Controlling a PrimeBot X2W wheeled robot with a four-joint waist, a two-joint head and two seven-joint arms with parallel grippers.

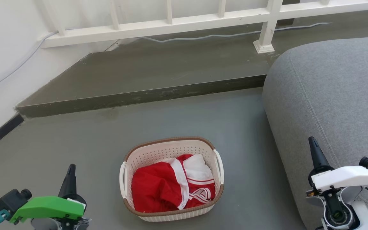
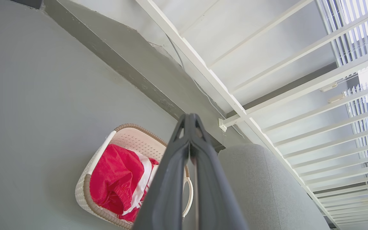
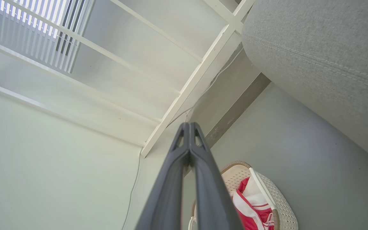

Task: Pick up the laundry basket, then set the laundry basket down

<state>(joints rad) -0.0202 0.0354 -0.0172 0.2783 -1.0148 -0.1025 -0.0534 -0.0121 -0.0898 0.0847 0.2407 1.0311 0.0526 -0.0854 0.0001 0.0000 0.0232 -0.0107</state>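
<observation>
The laundry basket (image 1: 172, 150) stands on the grey floor at lower centre, cream-white and perforated with a brown woven rim and white loop handles on both sides. Red and white clothing lies inside it. My left gripper (image 1: 71, 169) is at the lower left, well apart from the basket, fingers pressed together and holding nothing. My right gripper (image 1: 311, 142) is at the lower right in front of the sofa, also shut and holding nothing. The left wrist view shows the basket (image 2: 125, 138) behind the shut fingers (image 2: 188, 119). The basket (image 3: 281, 204) sits at the bottom right of the right wrist view, beside the shut fingers (image 3: 189, 127).
A grey fabric sofa (image 1: 334, 92) fills the right side, close to the basket. A raised concrete step (image 1: 145, 95) runs across behind the basket, with a white railing (image 1: 203, 19) and a cable beyond it. A white wall with dark skirting is at left.
</observation>
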